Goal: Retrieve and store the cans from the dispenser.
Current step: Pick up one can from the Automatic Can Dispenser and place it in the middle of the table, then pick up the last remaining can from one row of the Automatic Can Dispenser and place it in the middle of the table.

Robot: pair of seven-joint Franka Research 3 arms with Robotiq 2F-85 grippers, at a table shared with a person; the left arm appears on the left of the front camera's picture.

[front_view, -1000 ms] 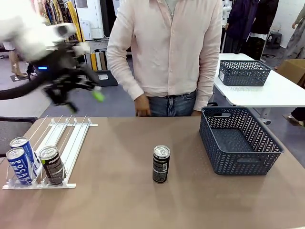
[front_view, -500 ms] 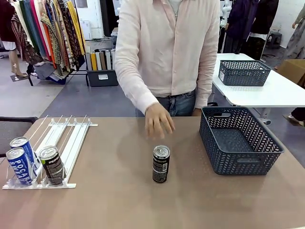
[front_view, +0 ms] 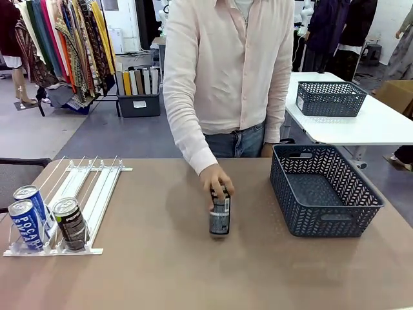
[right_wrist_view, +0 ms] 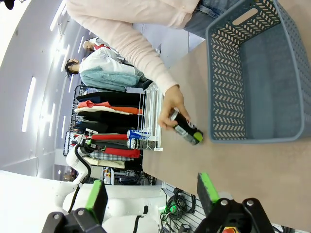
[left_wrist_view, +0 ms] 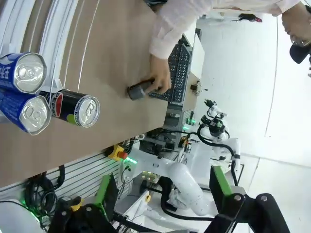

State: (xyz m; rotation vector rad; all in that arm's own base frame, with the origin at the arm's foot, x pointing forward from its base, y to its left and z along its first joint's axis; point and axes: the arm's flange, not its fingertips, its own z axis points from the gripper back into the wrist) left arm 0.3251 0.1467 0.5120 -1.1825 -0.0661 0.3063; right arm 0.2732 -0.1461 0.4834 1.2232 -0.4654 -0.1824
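A person's hand (front_view: 216, 177) grips the top of a black can (front_view: 219, 218) at the middle of the table. This can (right_wrist_view: 187, 132) and the hand also appear in the right wrist view, left of the basket. Two blue cans (front_view: 26, 219) and one black can (front_view: 70, 223) stand at the front lip of the white dispenser (front_view: 90, 184) on the left. My left gripper (left_wrist_view: 161, 183) is open and high above the table, not far from the dispenser's cans (left_wrist_view: 73, 108). My right gripper (right_wrist_view: 151, 190) is also open and holds nothing, off the table's side.
A dark grey mesh basket (front_view: 322, 190) stands open-topped on the table's right side, with nothing visible inside. A second basket (front_view: 330, 98) sits on a white table behind. The person stands at the far edge, arm stretched over the middle.
My left arm, seen a second ago above the dispenser, has left the front view. The person's hand has come down from the far edge and closed on the middle black can.
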